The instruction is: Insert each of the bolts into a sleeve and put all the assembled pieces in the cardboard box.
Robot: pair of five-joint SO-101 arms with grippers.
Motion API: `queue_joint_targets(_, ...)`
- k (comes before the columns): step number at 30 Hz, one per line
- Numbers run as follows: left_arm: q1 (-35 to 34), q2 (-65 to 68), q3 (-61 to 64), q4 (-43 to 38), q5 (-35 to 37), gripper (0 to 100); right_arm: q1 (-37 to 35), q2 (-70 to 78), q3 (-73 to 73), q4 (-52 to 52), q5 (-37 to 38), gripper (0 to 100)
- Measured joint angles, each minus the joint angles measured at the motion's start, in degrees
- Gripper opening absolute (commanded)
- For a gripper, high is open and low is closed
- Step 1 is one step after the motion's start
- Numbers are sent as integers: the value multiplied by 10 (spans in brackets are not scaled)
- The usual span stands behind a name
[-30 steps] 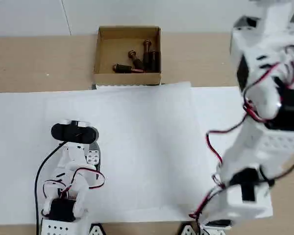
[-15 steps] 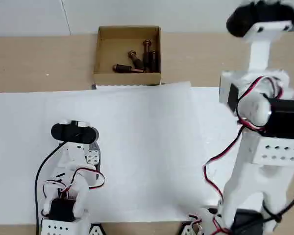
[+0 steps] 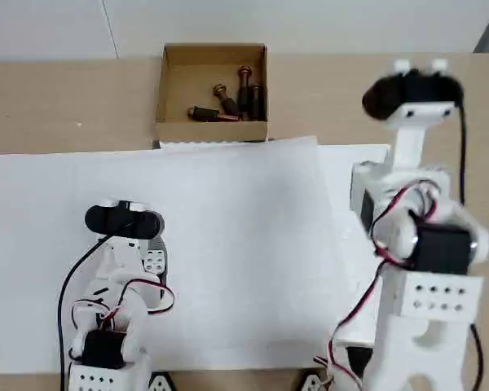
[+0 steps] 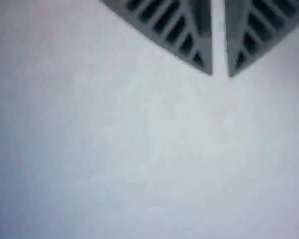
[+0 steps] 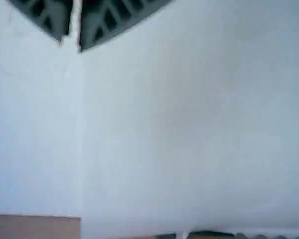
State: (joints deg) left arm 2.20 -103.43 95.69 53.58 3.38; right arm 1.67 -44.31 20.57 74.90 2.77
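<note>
Bolts in sleeves (image 3: 246,94): few dark pcs, all lying inside cardboard box (image 3: 183,75). Box sits at far side of table (image 3: 57,106), just past white paper (image 3: 244,244). L arm (image 3: 118,277) low on paper at near side, well apart from box. L gripper (image 4: 220,73): closed up to thin slit, holds nothing, over paper. R arm (image 3: 416,236) at paper's other side. R gripper (image 5: 71,44): same thin slit, nothing in it, over paper near bare table.
</note>
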Motion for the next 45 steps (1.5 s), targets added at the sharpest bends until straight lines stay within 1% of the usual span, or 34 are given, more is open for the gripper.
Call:
queue_joint_targets(3,0,0,0,0,0,6,0,-56,104,-56,0,3)
queue_joint_targets(7,0,0,0,0,0,6,0,-127,224,-106,0,3)
queue_joint_targets(15,0,0,0,0,0,6,0,-256,398,-178,0,3)
queue_joint_targets(18,0,0,0,0,0,6,-4,-303,449,-191,0,3)
queue_joint_targets(25,0,0,0,0,0,6,-49,-432,567,-193,-16,3)
queue_joint_targets(31,0,0,0,0,0,6,-54,-577,668,-193,-18,3)
queue_joint_targets(38,0,0,0,0,0,6,-54,-586,696,-193,-34,3)
queue_joint_targets(45,0,0,0,0,0,6,-54,-588,746,-203,-35,3)
